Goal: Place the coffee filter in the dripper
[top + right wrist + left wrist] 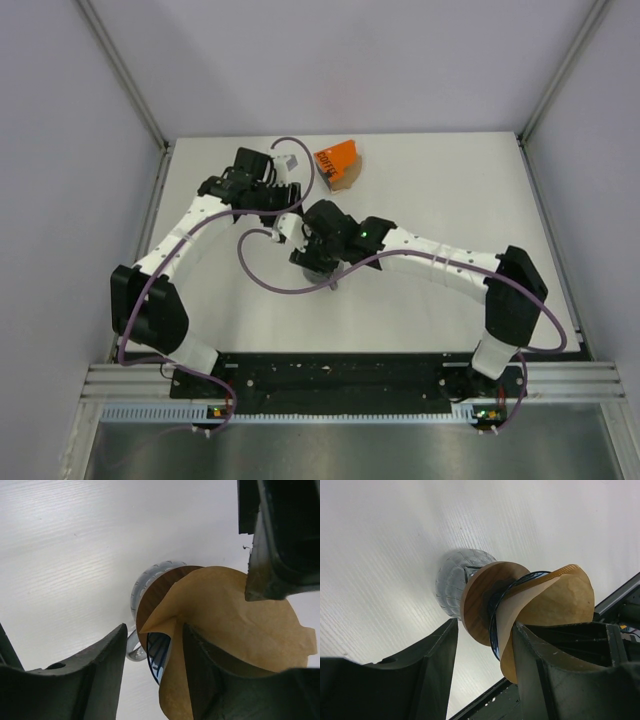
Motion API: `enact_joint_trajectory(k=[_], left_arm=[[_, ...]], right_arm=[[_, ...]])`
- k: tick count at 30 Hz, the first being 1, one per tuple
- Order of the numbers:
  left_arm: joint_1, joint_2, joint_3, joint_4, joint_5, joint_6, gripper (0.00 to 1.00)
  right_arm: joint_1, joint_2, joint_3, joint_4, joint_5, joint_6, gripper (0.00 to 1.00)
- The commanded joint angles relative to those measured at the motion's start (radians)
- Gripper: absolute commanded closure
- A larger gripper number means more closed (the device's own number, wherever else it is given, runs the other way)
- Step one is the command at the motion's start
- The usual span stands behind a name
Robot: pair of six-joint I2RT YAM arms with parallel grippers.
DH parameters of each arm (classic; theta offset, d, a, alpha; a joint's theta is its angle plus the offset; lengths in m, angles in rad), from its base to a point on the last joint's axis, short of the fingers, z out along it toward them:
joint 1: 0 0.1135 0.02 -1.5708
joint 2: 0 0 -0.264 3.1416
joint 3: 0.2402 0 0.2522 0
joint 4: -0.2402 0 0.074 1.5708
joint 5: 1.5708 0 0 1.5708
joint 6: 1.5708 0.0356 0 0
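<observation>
Top view, arms: both meet over the middle of the desk (450,190). The right end effector (315,255) hangs over the brewing stack, with the left end effector (288,222) just beside it on the far side. The stack itself is mostly hidden here.
Top view, bystander: the box (338,163) lies beyond both end effectors, well apart and out of the way.
Left wrist, target: the filter (560,600) lies dead ahead and to the right. It stands flared out of the dripper (493,630), whose dark blue rim curls round its base.
Left wrist, stack: the dripper rests on the ring (477,600), and the ring sits on the pitcher (452,582) beyond.
Left wrist, end effector: the jaws stand wide with nothing between them. The filter's lower edge passes behind the right-hand finger, and whether they touch cannot be told.
Right wrist, target: the filter fills the view ahead and to the right, its mouth opening toward this end effector. The dripper's blue ribs show below its near fold.
Right wrist, end effector: the jaws gape wide and clamp nothing, and the filter's edge hangs just inside the right-hand finger.
Right wrist, obstruction: the left end effector looms over the filter's far edge.
Judgement: the right arm is nearer. The filter looks perched rather than seated, so it likely needs pressing down along the cone's axis.
</observation>
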Motion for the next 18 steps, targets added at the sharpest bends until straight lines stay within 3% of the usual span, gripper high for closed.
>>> enact_joint_trajectory(k=[1, 3, 8, 14, 18], left_arm=[[0.003, -0.020, 0.017, 0.019, 0.021, 0.010, 0.48], [0.003, -0.015, 0.023, 0.016, 0.024, 0.011, 0.48], [0.003, -0.018, 0.023, 0.012, 0.024, 0.011, 0.47], [0.003, -0.017, 0.023, 0.014, 0.022, 0.013, 0.47], [0.004, -0.014, 0.026, 0.011, 0.022, 0.013, 0.48]], right_arm=[[0.017, 0.023, 0.061, 0.000, -0.015, 0.020, 0.57], [0.017, 0.036, 0.064, -0.002, -0.001, 0.017, 0.65], [0.018, 0.045, 0.053, -0.002, 0.007, -0.003, 0.71], [0.018, 0.043, 0.041, -0.002, 0.007, -0.020, 0.98], [0.018, 0.040, 0.032, 0.000, 0.007, -0.031, 1.00]])
